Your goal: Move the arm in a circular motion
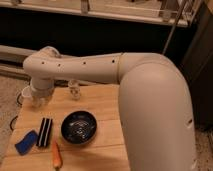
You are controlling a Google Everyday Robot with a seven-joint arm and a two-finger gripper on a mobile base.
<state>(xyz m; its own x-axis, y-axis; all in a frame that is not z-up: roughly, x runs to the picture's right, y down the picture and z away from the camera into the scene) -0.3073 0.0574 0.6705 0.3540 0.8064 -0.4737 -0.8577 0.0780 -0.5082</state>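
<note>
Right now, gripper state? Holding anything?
Gripper: cannot be told. It points down at the end of the arm, over the far left corner of the table, and a held white cup is visible.

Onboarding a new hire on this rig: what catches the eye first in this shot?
The cream-white arm fills the right half and stretches left over the wooden table, its gripper hanging at the table's back-left corner. A dark bowl sits mid-table, with an orange carrot at the front edge.

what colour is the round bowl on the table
Black: round bowl, camera view; gripper hangs over the wooden table at left.
</note>
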